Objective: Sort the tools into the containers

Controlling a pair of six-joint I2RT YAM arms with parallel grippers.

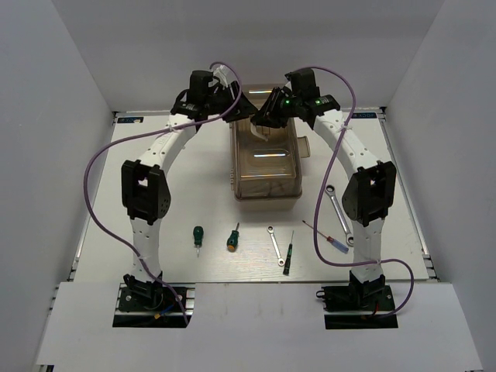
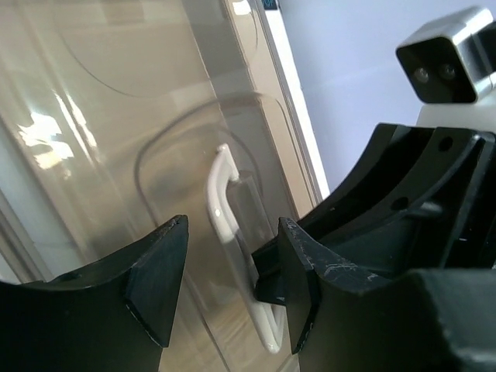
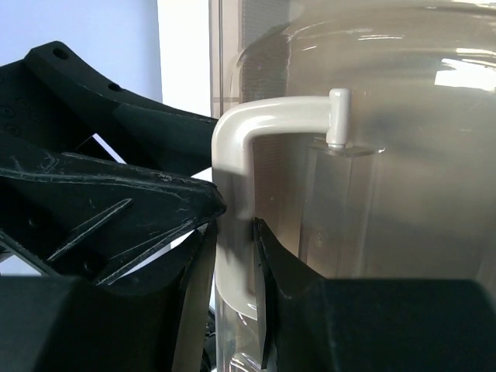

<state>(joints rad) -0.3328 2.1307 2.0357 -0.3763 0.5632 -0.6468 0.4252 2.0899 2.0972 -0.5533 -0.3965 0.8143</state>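
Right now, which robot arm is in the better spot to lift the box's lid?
The right one, probably. The right gripper is shut on the white handle of the lid, so it can pull straight away. The left gripper is open, gripping nothing.

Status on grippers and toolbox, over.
Right gripper shut on white plastic lid handle. Left gripper open near it. Translucent brown toolbox lid down; six hand tools on table.
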